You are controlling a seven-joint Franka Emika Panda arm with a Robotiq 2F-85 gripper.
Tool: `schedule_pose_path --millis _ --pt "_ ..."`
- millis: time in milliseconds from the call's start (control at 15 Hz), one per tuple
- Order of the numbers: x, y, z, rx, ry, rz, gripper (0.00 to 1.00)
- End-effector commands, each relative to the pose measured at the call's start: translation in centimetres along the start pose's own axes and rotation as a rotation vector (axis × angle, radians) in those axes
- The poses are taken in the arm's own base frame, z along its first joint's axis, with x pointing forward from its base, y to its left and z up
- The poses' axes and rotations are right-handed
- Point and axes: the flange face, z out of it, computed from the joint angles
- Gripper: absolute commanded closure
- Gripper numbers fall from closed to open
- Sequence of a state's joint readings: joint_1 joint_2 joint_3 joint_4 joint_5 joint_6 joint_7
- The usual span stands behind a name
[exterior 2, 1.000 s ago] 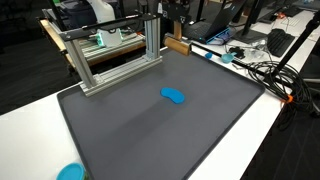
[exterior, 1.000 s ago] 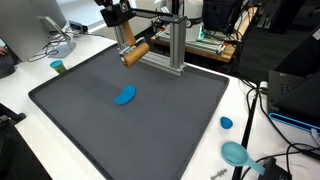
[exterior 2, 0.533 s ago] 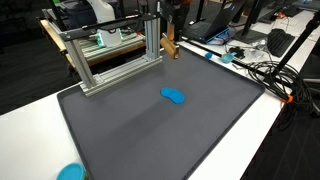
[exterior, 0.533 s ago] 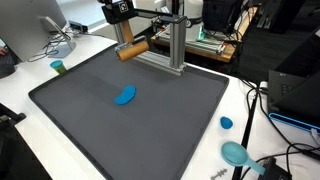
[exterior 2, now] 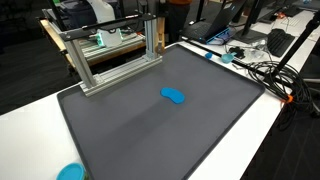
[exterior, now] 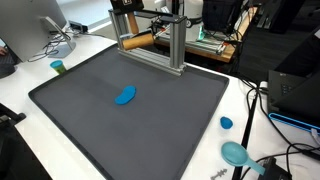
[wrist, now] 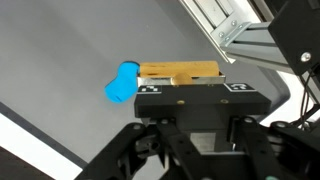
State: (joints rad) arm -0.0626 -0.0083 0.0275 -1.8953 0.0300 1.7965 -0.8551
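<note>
The fingers (wrist: 152, 92) are clamped shut on a brown wooden roller (exterior: 137, 42), holding it in the air above the far edge of the dark grey mat (exterior: 170, 120), just beside a silver aluminium frame (exterior: 172, 50). A small blue oval piece (exterior: 125, 95) lies near the mat's middle.

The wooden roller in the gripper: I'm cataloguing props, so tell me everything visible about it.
In an exterior view the wooden roller is a tan, elongated piece, wood by its look. It hangs nearly level with one end slightly higher, near the far edge of the dark mat and beside the aluminium frame. In the wrist view the gripper is shut on it; nothing else touches it.
</note>
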Motion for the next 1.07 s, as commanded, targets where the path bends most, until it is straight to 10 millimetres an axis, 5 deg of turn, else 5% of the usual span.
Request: schedule_pose_path --millis 0,133,200,1000 --pt "0.0 0.0 0.0 0.002 -0.002 0.003 0.53" --pt "0.1 0.1 0.3 0.006 -0.005 0.003 0.53" --pt "0.2 0.1 0.4 0.007 -0.006 0.002 0.78" --pt "-2.2 -1.4 0.6 0.037 -0.047 0.735 0.78"
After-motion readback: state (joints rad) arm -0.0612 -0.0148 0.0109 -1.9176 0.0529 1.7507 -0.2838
